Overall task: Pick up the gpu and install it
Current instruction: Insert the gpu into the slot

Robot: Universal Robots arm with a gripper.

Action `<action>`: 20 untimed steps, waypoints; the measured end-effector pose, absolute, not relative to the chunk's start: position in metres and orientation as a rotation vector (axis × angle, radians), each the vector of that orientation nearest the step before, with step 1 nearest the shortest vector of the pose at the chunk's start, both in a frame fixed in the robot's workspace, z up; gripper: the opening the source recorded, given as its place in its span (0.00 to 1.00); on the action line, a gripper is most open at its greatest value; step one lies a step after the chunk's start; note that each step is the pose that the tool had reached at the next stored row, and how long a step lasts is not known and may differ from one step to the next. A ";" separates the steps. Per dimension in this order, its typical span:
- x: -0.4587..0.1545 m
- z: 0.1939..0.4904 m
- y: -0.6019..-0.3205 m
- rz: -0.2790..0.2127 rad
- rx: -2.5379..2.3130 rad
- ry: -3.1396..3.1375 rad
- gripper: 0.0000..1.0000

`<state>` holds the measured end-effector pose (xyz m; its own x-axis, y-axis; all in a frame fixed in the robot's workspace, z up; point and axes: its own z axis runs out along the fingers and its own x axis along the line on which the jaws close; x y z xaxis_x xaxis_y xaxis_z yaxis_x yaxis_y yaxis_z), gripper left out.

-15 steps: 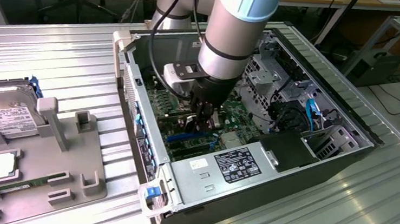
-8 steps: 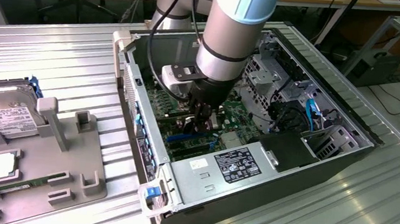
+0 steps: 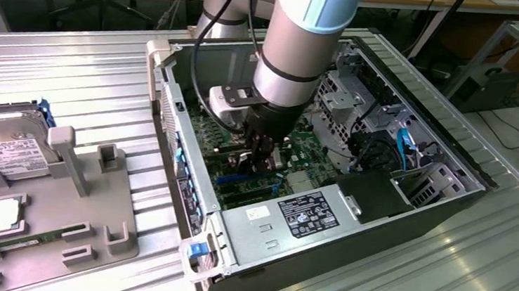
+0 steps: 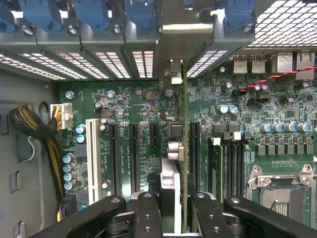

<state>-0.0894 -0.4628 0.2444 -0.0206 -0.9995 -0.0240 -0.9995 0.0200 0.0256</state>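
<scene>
Reaching straight down into the case (image 3: 261, 234), the pincer (image 3: 260, 161) clamps the gpu (image 4: 173, 166) upright.

One robot arm (image 3: 296, 43), one open computer case (image 3: 265, 236), one gpu (image 4: 185, 148), one hard drive (image 3: 5, 151), one memory stick (image 3: 20, 243), one grey holder (image 3: 85, 208).

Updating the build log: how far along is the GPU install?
Pickup looks done: the gripper holds the gpu edge-on inside the case, over the motherboard slots. Left: seating can't be confirmed, and the gpu is not yet released.
</scene>
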 end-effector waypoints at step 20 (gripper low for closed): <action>-0.090 0.240 -0.460 -0.055 2.198 -2.243 0.28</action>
